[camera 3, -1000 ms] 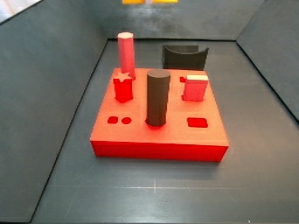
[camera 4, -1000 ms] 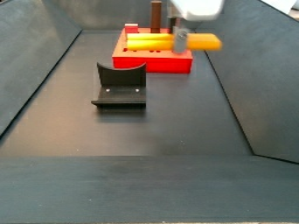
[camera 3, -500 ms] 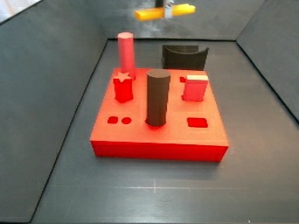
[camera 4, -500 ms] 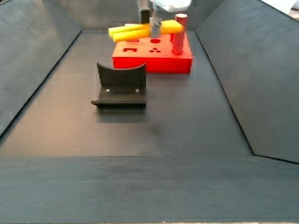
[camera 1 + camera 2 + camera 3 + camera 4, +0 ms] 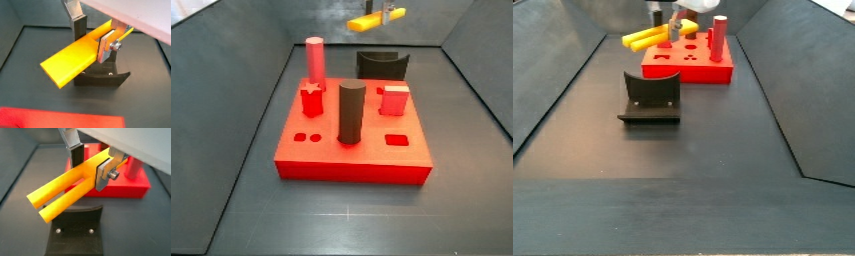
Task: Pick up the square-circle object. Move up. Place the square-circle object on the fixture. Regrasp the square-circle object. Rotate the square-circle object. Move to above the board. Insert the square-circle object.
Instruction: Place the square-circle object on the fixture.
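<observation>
My gripper point(image 5: 93, 39) point(image 5: 90, 167) is shut on the square-circle object point(image 5: 73, 62) point(image 5: 63, 195), a two-pronged yellow-orange piece that juts out tilted from between the silver fingers. In both side views the piece point(image 5: 374, 19) point(image 5: 643, 38) hangs high in the air with the gripper point(image 5: 382, 8) point(image 5: 671, 22) at its upper end. The black fixture point(image 5: 100, 80) point(image 5: 75, 230) point(image 5: 382, 66) point(image 5: 651, 97) stands on the floor below, with nothing on it. The red board point(image 5: 352, 160) point(image 5: 687, 70) point(image 5: 133, 188) lies next to the fixture.
On the board stand a tall pink peg point(image 5: 314, 58), a thick dark cylinder point(image 5: 350, 112), a red cube point(image 5: 394, 99) and a red star piece point(image 5: 310, 97). Dark sloping walls point(image 5: 245, 90) close in the floor on both sides.
The gripper has carried the piece sideways through the air, left in one side view and right in the other. The piece now sits more tilted.
</observation>
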Motion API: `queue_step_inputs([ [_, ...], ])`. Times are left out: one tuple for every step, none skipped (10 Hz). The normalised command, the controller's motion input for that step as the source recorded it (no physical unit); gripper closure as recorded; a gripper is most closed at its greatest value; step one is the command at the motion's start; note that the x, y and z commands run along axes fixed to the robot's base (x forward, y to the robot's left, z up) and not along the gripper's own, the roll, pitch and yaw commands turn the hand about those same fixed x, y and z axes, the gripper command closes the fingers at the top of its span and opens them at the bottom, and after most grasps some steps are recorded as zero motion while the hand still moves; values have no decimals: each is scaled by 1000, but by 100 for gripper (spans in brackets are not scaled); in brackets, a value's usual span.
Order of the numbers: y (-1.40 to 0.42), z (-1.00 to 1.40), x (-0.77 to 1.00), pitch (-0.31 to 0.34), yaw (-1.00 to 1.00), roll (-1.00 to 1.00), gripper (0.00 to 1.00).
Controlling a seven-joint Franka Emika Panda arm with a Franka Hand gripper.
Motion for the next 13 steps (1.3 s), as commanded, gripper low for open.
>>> queue_step_inputs([
  [-24,-28,73,58,1000,-26,100],
  [508,404,412,3,1000,-815,100],
  [492,376,381,12,1000,-904,100],
  [355,233,241,54,1000,-984,100],
  [155,105,131,111,937,-1000,100],
  [86,52,81,163,874,-1000,100],
  [63,31,60,220,812,-1000,100],
  [49,15,47,310,718,-1000,100],
  [42,8,51,387,634,-1000,100],
  [38,-1,62,478,533,-1000,100],
  [39,-10,80,517,309,-821,100],
  [38,-12,89,510,134,-645,100],
  [41,-7,88,468,2,-463,100],
])
